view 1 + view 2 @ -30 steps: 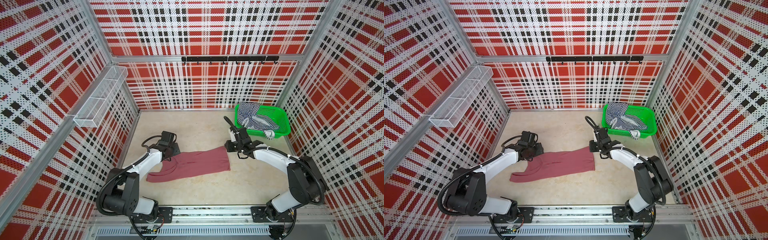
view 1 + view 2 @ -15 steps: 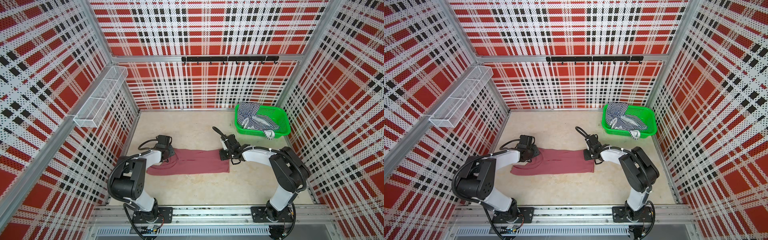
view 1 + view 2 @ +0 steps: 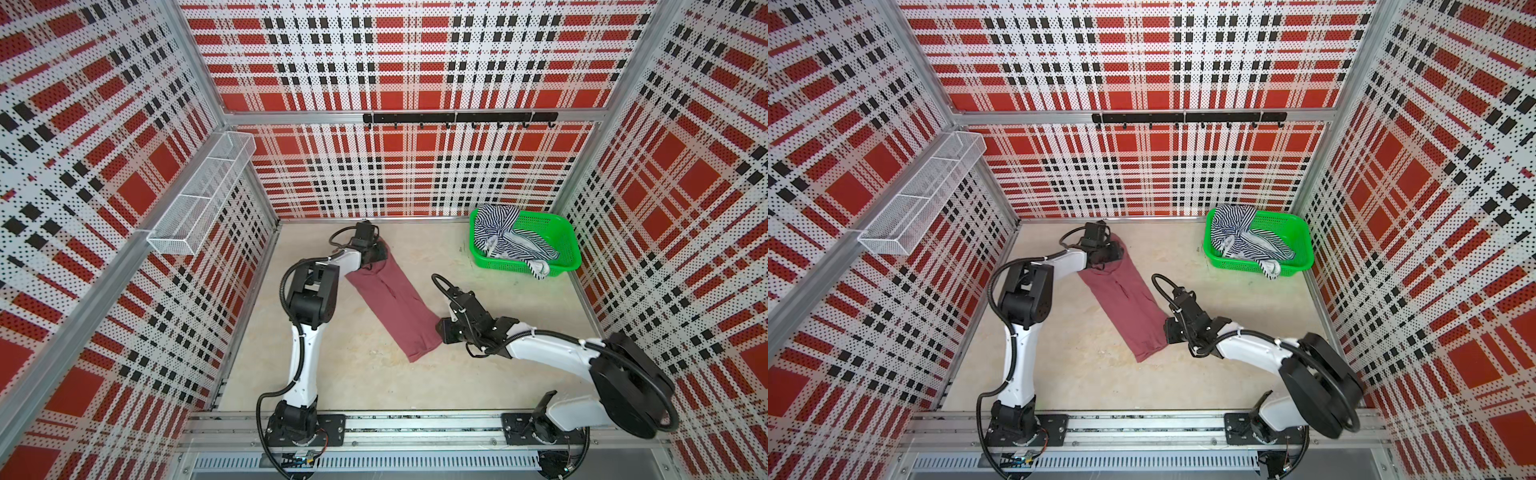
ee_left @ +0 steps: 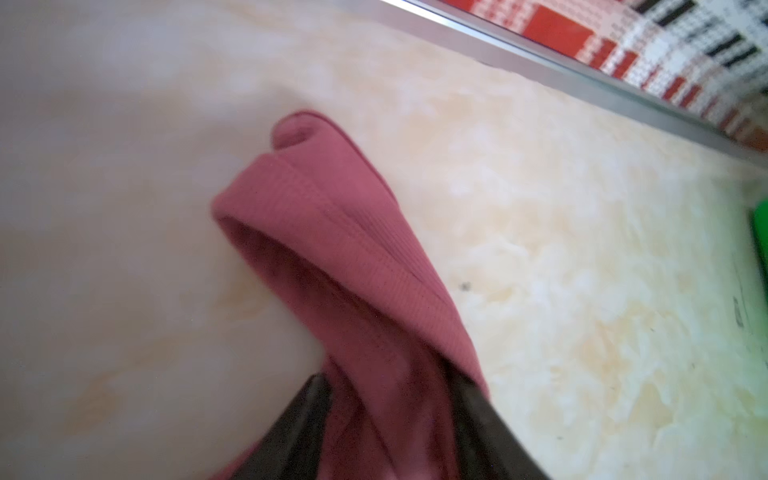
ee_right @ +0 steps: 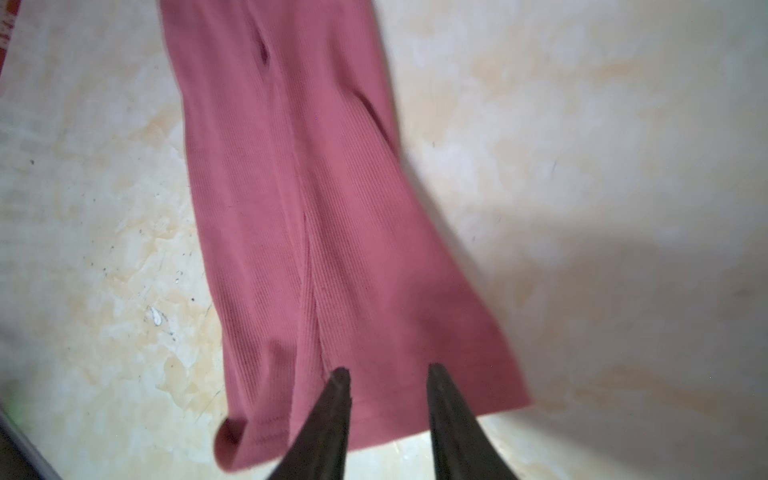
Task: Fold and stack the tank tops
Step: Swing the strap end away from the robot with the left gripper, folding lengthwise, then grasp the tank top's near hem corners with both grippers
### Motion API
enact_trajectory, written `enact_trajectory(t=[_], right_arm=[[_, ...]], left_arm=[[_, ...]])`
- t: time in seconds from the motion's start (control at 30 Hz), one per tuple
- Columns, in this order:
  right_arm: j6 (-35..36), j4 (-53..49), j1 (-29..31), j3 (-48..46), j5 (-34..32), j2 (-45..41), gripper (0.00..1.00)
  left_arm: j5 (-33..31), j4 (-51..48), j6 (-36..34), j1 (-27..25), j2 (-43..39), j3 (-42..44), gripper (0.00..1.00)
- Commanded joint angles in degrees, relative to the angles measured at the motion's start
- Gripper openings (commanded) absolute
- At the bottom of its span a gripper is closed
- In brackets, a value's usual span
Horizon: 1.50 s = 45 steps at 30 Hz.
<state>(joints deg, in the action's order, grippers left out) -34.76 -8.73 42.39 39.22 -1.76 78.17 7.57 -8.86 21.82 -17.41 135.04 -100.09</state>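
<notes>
Far left, left gripper straddles the maroon top's bunched strap end; grip unclear. Right gripper, part-open and empty over the near hem, should pinch both layers squarely. Striped top lies in the basket, far right.

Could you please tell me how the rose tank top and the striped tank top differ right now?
The rose tank top is plain; the striped tank top has navy-and-white stripes. The rose one lies stretched out long on the table; the striped one sits crumpled in the green basket. The rose one has its end between the left hand's fingers; the striped one is untouched. Both are soft fabric.
</notes>
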Motion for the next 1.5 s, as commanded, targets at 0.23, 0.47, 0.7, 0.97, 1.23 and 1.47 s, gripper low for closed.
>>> enact_trajectory(t=[0.23, 0.47, 0.7, 0.97, 1.23, 1.47], right_arm=[[8.58, -3.99, -6.97, 12.93, 1.58, 9.22, 0.31], [5.12, 1.12, -5.71, 15.50, 6.42, 18.58, 0.11], [-0.86, 1.61, -4.05, 12.29, 7.60, 20.94, 0.11], [-5.87, -5.31, 0.65, 7.25, 13.59, 17.63, 0.16], [-3.44, -8.87, -6.84, 11.10, 3.82, 8.59, 0.39], [0.16, -11.68, -10.84, 15.53, 8.63, 12.25, 0.38]], left_arm=[[-0.47, -8.73, -3.63, 1.65, -10.32, 5.33, 0.68], [1.62, -6.55, -0.91, 2.74, -7.08, 9.50, 0.52], [3.24, -6.52, 1.58, 1.57, 0.41, 2.78, 0.43], [5.95, -8.44, 0.01, -2.65, 8.62, -7.88, 0.44], [0.40, -12.03, -5.21, -1.99, 0.22, -8.34, 0.65], [-6.82, -20.03, -8.47, -5.99, -8.73, -4.43, 0.68]])
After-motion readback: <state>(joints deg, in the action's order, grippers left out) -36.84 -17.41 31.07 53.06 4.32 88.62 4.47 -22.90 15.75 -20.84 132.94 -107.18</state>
